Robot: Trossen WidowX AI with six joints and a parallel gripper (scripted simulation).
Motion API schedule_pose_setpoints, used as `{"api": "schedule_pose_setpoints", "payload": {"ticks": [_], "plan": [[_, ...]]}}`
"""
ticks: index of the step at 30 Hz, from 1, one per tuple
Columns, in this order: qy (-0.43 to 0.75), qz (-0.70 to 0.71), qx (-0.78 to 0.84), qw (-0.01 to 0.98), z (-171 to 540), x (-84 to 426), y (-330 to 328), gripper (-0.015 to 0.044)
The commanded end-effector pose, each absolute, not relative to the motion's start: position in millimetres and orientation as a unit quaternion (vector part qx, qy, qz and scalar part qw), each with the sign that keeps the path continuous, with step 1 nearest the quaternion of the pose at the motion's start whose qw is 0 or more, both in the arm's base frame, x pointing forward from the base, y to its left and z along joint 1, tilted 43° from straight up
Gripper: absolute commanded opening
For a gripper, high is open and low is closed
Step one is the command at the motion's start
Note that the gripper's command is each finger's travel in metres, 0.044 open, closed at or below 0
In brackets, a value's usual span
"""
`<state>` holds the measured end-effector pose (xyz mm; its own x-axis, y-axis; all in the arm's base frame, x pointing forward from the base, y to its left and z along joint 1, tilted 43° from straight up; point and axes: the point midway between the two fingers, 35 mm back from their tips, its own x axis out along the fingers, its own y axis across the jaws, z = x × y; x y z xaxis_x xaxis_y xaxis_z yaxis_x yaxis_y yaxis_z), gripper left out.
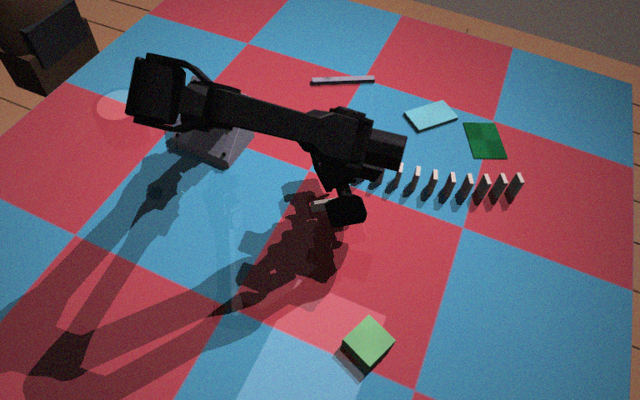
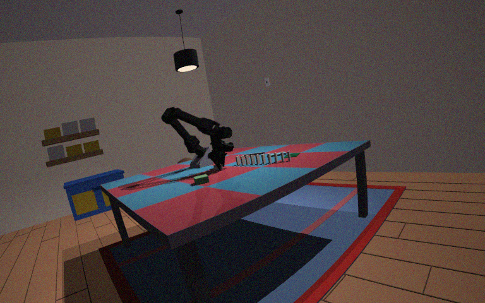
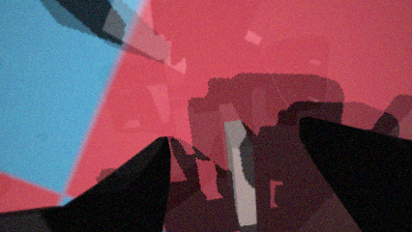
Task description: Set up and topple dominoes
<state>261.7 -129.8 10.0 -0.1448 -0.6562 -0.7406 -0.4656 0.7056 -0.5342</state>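
Observation:
A loose domino with a long pale top edge is on the table, apart from the row, and seems to rest on its long edge. My gripper is low around it, fingers apart on either side, with a gap to each finger in the wrist view. In the top view one finger hides part of the domino. The row of standing dominoes runs to the right of my gripper. In the top view my arm covers the row's near left end.
A light blue slab and a flat dark green piece lie behind the row. A thin grey bar lies farther back. A green block sits toward the front. My arm's shadow darkens the table around the fingers.

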Motion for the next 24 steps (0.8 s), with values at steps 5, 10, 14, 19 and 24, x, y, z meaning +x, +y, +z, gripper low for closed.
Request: {"api": "schedule_pose_setpoints", "payload": {"ticks": [5, 10, 14, 19, 24], "plan": [[0.752, -0.089, -0.376, 0.534, 10, 261, -130, 0.0125], [0.752, -0.089, -0.376, 0.534, 10, 261, -130, 0.0022], [0.752, -0.089, -0.376, 0.534, 10, 261, -130, 0.0022], [0.752, -0.088, -0.376, 0.535, 30, 266, -112, 0.0022], [0.752, -0.087, -0.375, 0.535, 75, 275, -72, 0.0022]]}}
